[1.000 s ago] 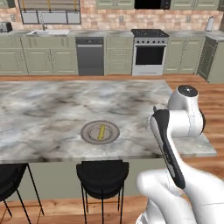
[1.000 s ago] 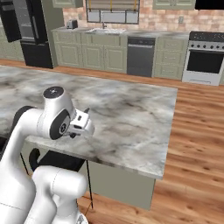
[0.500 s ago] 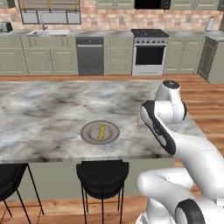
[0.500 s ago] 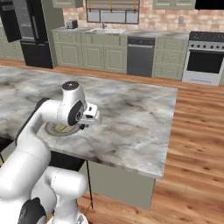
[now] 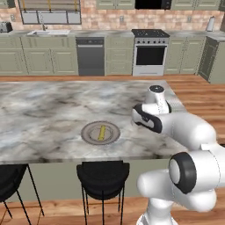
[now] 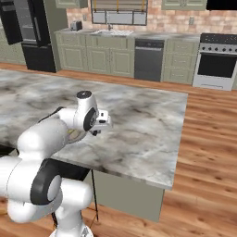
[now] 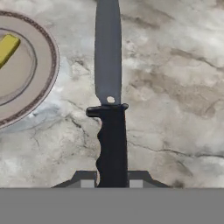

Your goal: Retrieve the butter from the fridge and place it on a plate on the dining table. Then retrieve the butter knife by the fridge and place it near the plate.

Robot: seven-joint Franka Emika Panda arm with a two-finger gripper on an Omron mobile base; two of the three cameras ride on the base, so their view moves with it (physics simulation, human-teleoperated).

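The butter knife (image 7: 111, 131), with a black handle and a dark blade, is clamped in my shut gripper (image 7: 112, 181) and points away over the marble dining table (image 7: 175, 87). To its left lies the round plate (image 7: 41, 78) with the yellow butter (image 7: 8, 47) on it. From the left base, the plate (image 5: 90, 134) carries the butter (image 5: 102, 131) near the table's front edge, and my gripper (image 5: 137, 117) hovers just right of it. From the right base, my gripper (image 6: 104, 122) hangs over the table (image 6: 148, 125), with the plate (image 6: 76, 135) partly behind the arm. The black fridge (image 6: 28, 32) stands far back left.
Two black stools (image 5: 103, 176) stand under the table's near edge. The stove (image 5: 150, 48), dishwasher (image 5: 90, 55) and wall cabinets line the far wall. Bare marble stretches left (image 5: 39, 110) and right (image 6: 152, 139) of the plate. A wooden floor surrounds the island.
The arm has swung out over the table, carrying the hand and the knife leftward in the left base view until it is close beside the plate. The plate and butter lie as before.
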